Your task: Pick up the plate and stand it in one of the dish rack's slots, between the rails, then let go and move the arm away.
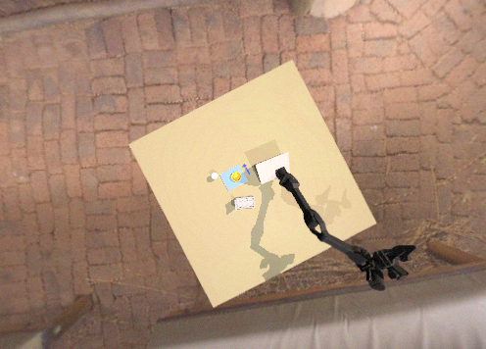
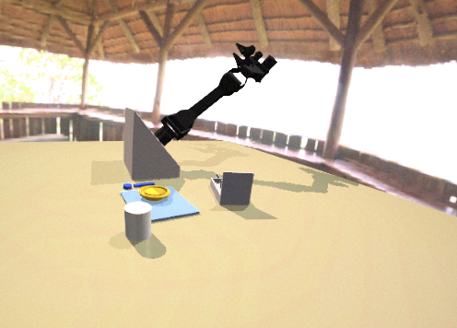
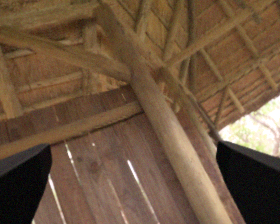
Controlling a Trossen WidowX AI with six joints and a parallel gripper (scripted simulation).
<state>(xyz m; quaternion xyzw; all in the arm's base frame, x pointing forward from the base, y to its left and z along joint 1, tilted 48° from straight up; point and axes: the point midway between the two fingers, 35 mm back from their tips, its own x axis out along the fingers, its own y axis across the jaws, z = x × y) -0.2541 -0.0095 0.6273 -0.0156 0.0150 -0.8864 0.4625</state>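
Yellow plate (image 2: 154, 192) on blue mat (image 2: 177, 207) — unlabelled

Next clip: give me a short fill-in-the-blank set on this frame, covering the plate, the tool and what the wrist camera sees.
1. The round yellow plate lies flat on a light ____ mat.
2. The black tool is raised high above the table with its fingers ____.
3. The white cylinder stands ____ the mat, not on it.
4. The wrist view shows wooden roof beams, so the tool points ____.

Missing words: blue; open; beside; upward
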